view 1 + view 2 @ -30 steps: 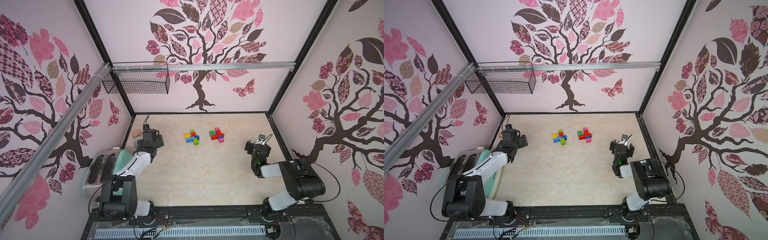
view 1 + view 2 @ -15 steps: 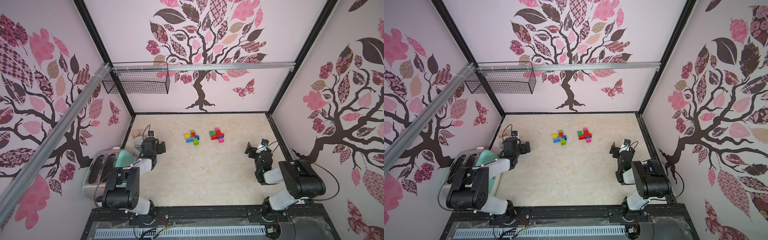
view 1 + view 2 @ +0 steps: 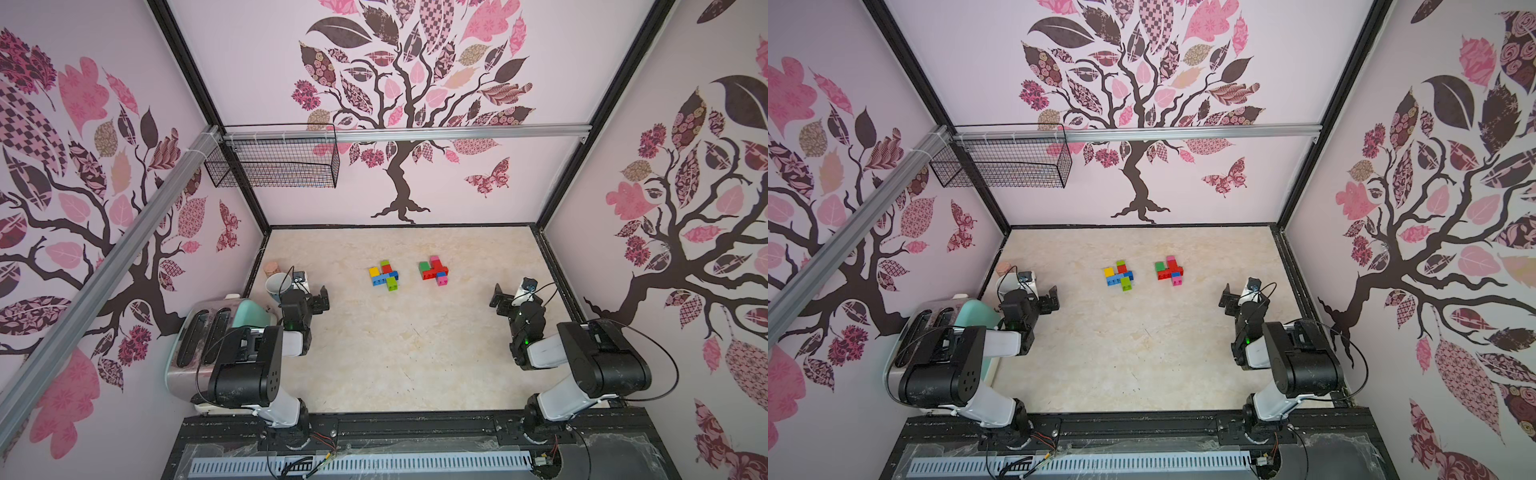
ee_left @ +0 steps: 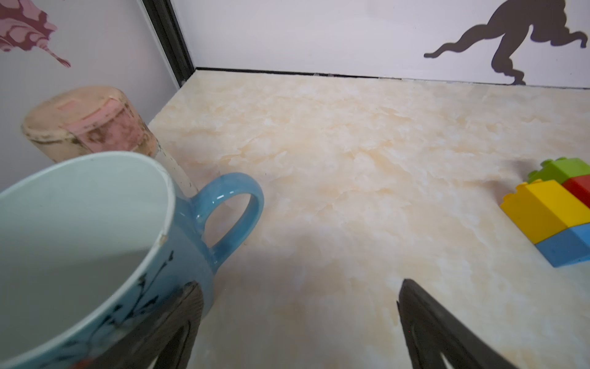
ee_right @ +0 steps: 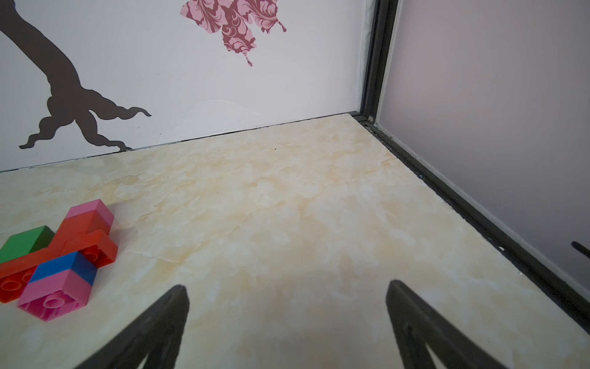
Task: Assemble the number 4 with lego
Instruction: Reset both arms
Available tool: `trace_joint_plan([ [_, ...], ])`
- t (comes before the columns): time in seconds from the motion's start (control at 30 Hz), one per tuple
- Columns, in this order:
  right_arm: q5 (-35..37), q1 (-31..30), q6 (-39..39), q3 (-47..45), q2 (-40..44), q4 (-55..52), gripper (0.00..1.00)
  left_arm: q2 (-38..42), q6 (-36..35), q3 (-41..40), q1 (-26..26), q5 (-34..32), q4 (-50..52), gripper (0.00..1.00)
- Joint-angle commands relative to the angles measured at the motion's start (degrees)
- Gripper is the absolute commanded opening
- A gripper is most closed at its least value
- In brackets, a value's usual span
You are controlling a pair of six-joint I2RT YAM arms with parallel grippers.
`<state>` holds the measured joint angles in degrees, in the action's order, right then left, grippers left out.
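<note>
The lego lies in two flat clusters at the middle of the table in both top views. One cluster (image 3: 384,275) (image 3: 1119,276) is yellow, lime, red and blue. The second cluster (image 3: 433,271) (image 3: 1169,271) is green, red, pink and blue. My left gripper (image 3: 307,297) (image 4: 300,284) stands open and empty over bare table, well left of the lego, whose yellow and blue bricks (image 4: 552,211) show at the edge of the left wrist view. My right gripper (image 3: 515,297) (image 5: 287,284) is open and empty, right of the red and pink cluster (image 5: 60,255).
A blue mug (image 3: 275,286) (image 4: 95,239) stands right beside my left gripper's finger, with a pink-capped jar (image 4: 86,124) behind it. A toaster (image 3: 199,336) sits at the left wall. A wire basket (image 3: 274,162) hangs high at the back left. Walls close in three sides.
My left gripper has come down a little, while my right gripper has hardly moved. Both stay open. The lego clusters have not moved.
</note>
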<state>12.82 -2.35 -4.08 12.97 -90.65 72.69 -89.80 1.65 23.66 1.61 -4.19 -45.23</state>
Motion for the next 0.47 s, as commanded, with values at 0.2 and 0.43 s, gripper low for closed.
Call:
trace_joint_plan([
  [0.2,-0.2,-0.2,-0.3,1.5,-0.5,0.2,0.99,0.5,0.7,-1.7,-1.0,-5.1,-4.7,0.98],
  [0.43,-0.2,-0.4,-0.2,1.0,-0.3,0.8,0.99,0.6,1.1,-1.6,-1.4,-6.0,-4.2,0.98],
])
